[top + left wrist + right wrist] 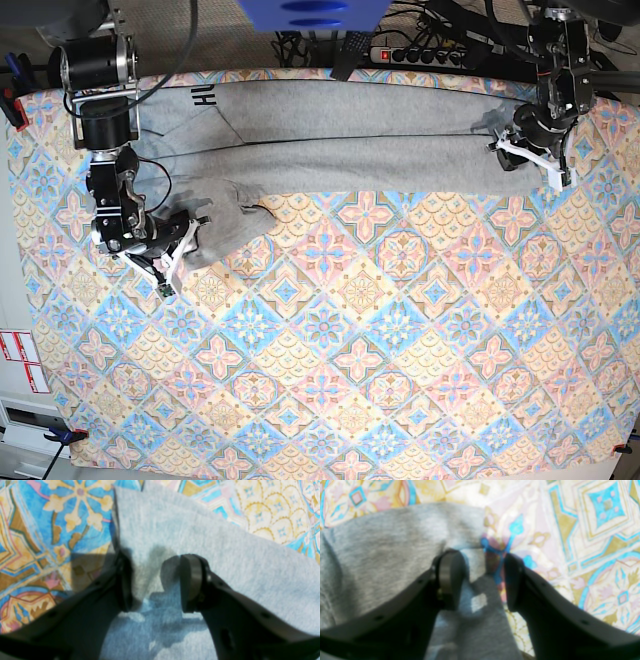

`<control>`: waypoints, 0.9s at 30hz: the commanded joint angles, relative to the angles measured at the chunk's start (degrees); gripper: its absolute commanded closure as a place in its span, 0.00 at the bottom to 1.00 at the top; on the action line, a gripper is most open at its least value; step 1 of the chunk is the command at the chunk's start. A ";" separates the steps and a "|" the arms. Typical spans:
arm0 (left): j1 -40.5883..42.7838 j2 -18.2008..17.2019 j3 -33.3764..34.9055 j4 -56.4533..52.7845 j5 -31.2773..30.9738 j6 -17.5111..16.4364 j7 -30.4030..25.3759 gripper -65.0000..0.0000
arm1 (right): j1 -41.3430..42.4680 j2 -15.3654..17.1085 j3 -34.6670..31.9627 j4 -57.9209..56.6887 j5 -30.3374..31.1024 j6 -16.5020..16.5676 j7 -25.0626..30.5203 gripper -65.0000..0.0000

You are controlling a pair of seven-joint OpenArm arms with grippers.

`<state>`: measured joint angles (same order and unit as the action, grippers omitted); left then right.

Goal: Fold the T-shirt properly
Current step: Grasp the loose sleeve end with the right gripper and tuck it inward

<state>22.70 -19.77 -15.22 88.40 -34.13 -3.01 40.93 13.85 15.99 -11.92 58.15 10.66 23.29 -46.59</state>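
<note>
Your base view gives you the whole layout: the T-shirt lies in a long grey band across the far side of the desk, on the patterned cloth, with black lettering showing near the right arm's end and a rumpled flap trailing toward the right jaws. The left jaws sit at the band's other end.

Only the wrist views show you the jaws up close. From the left wrist, the left jaws stand apart with grey fabric lying between and beyond them; the shirt's edge runs just outside one finger, with bare cloth past it. I can't tell you whether the fingers touch the fabric.

From the right wrist, the right jaws are apart too, straddling the shirt's edge: fabric under and outside one finger, cloth under the other. Nothing is pinched there.

Ahead of both jaws the fabric ends soon, and the whole near half of the desk lies beyond the shirt.
</note>
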 commanded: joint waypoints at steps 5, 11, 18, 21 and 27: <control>-0.15 -0.76 -0.38 1.05 -0.29 -0.12 -0.71 0.55 | -0.79 -1.44 -0.60 -0.44 2.14 2.43 -2.51 0.90; -0.24 -0.76 -0.38 1.05 -0.29 -0.12 -0.88 0.55 | -5.01 -1.09 5.20 7.83 9.43 2.51 -2.95 0.97; -0.24 -0.76 -0.38 1.05 -0.29 -0.12 -0.97 0.55 | -15.03 -1.09 15.75 25.15 20.25 2.51 -9.19 0.97; -0.24 -0.76 -0.38 1.05 -0.29 -0.20 -0.97 0.55 | -20.40 -1.09 19.00 32.53 23.41 2.51 -10.25 0.97; -0.32 -0.76 -0.38 1.05 -0.29 -0.20 -0.97 0.55 | -30.59 -1.09 24.36 43.70 24.91 2.51 -10.25 0.97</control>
<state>22.57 -19.66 -15.22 88.47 -34.17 -3.05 40.71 -17.32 14.44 12.21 100.73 34.37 25.19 -58.17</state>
